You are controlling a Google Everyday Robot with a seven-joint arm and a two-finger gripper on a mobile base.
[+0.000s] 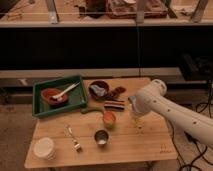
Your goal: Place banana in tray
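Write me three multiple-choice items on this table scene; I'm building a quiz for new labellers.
1. The tray is: A green; B blue; C white.
2. The tool hangs: A over the tray; B over the table's right half; C below the table.
3. The metal cup stands: A upside down; B on its side; C upright.
Key: 1A, its rim and floor are green; 2B, the arm ends right of the orange cup; 3C, its open mouth faces up.
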